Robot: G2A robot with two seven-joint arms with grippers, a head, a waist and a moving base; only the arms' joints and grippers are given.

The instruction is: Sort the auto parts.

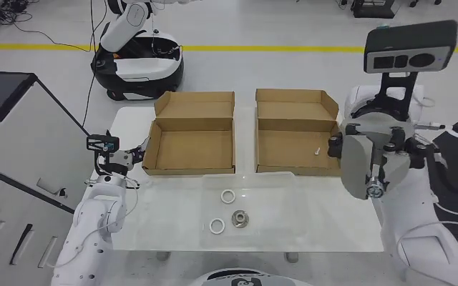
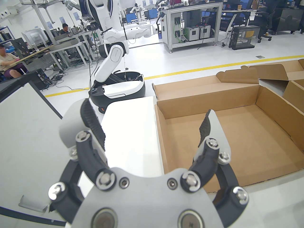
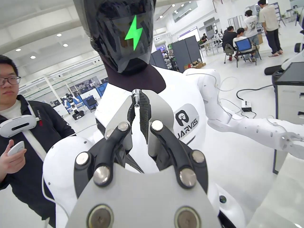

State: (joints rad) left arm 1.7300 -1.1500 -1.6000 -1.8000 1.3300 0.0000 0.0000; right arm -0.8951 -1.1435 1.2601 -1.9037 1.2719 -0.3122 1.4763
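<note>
Pin (image 3: 135,93) is pinched in the nearly closed right gripper (image 3: 137,101), raised beside the table (image 1: 308,214). Left gripper (image 2: 148,117) is held wide open, empty, by the left box (image 1: 192,146). Two rings (image 1: 228,196) and a bushing (image 1: 240,217) are laid on the table.

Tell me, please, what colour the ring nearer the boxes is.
White; the ring shows best in the top view.

The right pincer (image 3: 138,106) grips a small threaded metal part (image 3: 135,95).
</note>
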